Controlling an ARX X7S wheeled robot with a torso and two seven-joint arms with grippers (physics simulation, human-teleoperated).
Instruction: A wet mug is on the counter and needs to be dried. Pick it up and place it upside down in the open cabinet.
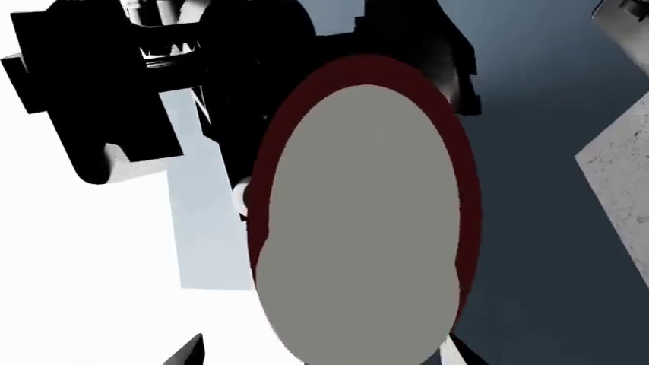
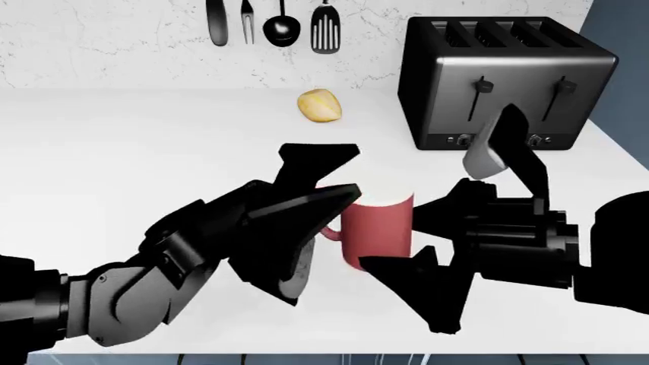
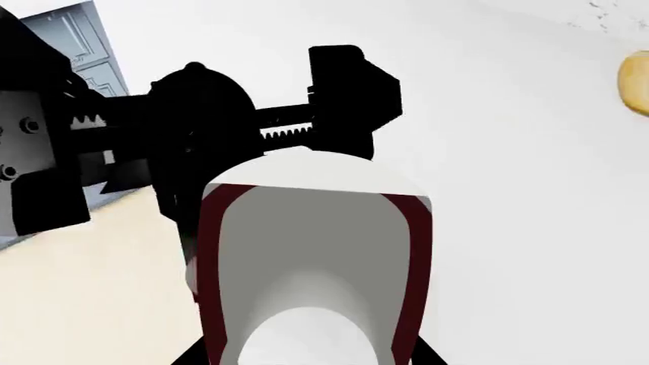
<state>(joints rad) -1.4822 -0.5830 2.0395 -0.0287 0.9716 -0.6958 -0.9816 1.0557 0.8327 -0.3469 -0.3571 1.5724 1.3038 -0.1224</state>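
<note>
The mug (image 2: 378,228) is flanked near the counter's (image 2: 121,152) front edge by both end effectors — left (image 2: 304,220) and right (image 2: 431,243) — grip cannot be told; probably a handover for inversion.

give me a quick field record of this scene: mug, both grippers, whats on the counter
mug: red mug, upright, between the two grippers, low over or on the counter; contact cannot be told
left gripper: open, at the mug's handle side
right gripper: fingers around the mug; grip cannot be told
on counter: yellow lemon-like lump, black four-slot toaster
wall: hanging utensils
cabinet: partly in view
</note>
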